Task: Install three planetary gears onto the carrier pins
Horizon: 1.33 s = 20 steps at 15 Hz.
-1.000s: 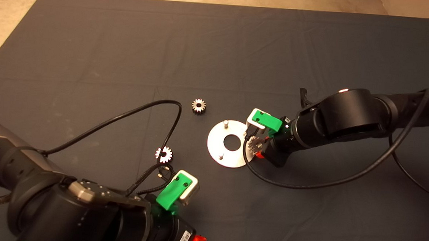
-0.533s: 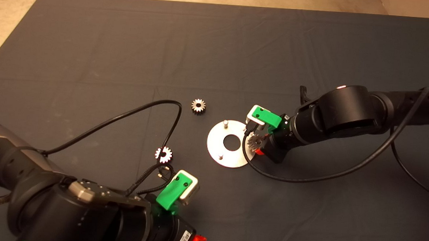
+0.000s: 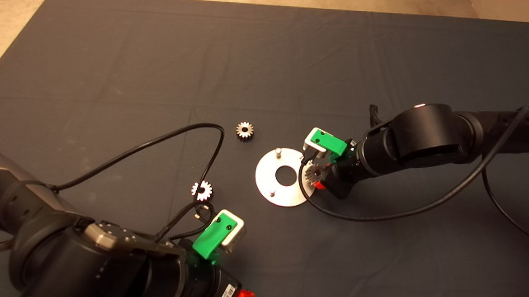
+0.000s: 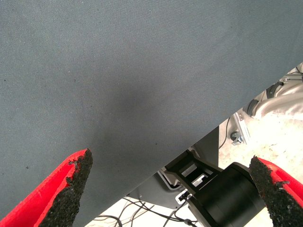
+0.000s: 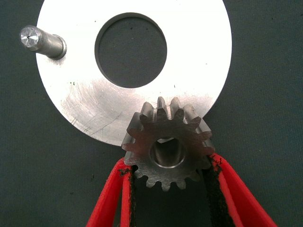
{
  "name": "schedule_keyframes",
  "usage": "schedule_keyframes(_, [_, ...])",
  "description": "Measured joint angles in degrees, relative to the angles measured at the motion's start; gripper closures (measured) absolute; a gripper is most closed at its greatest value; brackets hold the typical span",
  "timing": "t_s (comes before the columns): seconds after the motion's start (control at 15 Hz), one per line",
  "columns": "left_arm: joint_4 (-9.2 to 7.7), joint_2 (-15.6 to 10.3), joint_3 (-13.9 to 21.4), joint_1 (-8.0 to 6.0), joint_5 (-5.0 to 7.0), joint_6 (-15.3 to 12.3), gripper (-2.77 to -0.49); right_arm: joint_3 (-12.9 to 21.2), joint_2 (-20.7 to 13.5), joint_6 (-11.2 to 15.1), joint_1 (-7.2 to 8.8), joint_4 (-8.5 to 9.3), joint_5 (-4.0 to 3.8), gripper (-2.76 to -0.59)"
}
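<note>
A small silvery toothed steel gear (image 5: 166, 144) is being gripped between the red fingers (image 5: 112, 198) of the right hand (image 3: 316, 174) over the flat shiny ring-shaped metal disc (image 3: 271, 185).

The held gear is being kept above the disc's right edge, where a pin is being glimpsed through its bore; compared with a second ago, the right hand is being seen slightly nearer the disc. Two short upright silvery pins (image 3: 279, 152) are being left bare. Two more silvery gears (image 3: 244, 130) are being left unmoved on the dark mat (image 3: 160, 61). The left hand (image 4: 170, 189) is being kept spread wide and empty at the mat's near edge.
</note>
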Motion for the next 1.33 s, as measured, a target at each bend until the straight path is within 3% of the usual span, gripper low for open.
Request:
schedule_keyframes(0.47, [0.0, -0.02, 0.0, -0.01, 0.0, 0.0, -2.37, -0.72, 0.15, -0.13, -0.02, 0.02, 0.26, -0.79])
schedule_keyframes(1.33, [0.02, -0.34, 0.0, 0.0, 0.0, 0.0, -2.37, -2.49, 1.74, -0.27, -0.02, 0.01, -0.2, -0.79])
